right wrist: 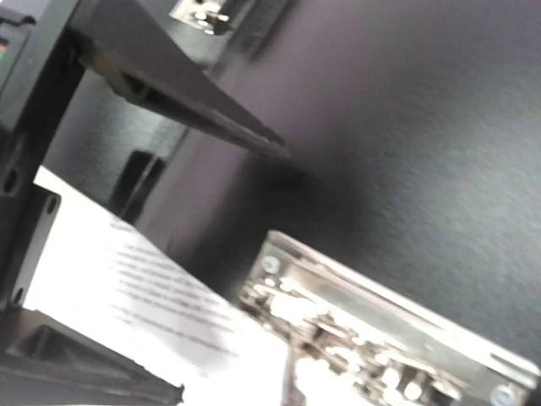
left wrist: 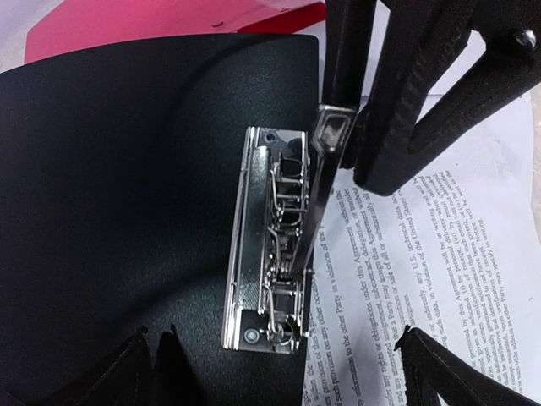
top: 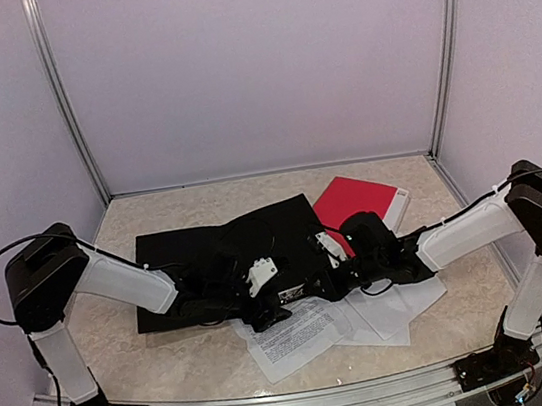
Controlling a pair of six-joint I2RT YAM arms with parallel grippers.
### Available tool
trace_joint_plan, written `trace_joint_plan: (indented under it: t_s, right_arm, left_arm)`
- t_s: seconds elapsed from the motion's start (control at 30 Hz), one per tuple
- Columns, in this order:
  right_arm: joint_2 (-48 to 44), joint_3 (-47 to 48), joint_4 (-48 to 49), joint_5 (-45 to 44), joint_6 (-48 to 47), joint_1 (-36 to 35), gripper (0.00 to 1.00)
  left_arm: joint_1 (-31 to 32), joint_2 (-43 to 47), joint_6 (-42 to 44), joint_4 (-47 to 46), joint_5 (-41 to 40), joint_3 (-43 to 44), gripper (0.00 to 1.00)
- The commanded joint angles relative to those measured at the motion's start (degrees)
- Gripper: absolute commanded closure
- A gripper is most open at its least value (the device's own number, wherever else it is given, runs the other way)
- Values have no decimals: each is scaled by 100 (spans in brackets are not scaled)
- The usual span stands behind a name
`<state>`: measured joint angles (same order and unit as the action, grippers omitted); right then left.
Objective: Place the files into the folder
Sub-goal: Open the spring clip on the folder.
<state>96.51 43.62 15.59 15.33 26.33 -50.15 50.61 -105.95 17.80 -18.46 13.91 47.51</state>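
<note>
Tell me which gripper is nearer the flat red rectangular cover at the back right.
Right. The right gripper hangs at the red cover's near-left corner; the left gripper is farther left, over the open black folder's front edge.

A red binder (top: 359,199) is laid flat toward the back of the beige marbled counter (top: 172,363), which is enclosed by pale walls (top: 252,64) joined by metal posts (top: 66,100).

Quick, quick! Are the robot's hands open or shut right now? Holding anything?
Left gripper: wide open, holding nothing.
Right gripper: open just a little, holding nothing.
</note>
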Motion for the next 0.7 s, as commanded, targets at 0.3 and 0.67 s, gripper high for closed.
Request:
trace_joint_plan:
  t_s: [0.3, 0.67]
  right_arm:
    - [294, 768, -332, -248, -273, -369, 77]
    - [871, 1366, -497, -230, -359, -698, 71]
  left_arm:
    - [111, 838, -370, 193, -826, -643, 1]
    - [119, 1179, -646, 517, -1257, -865, 1]
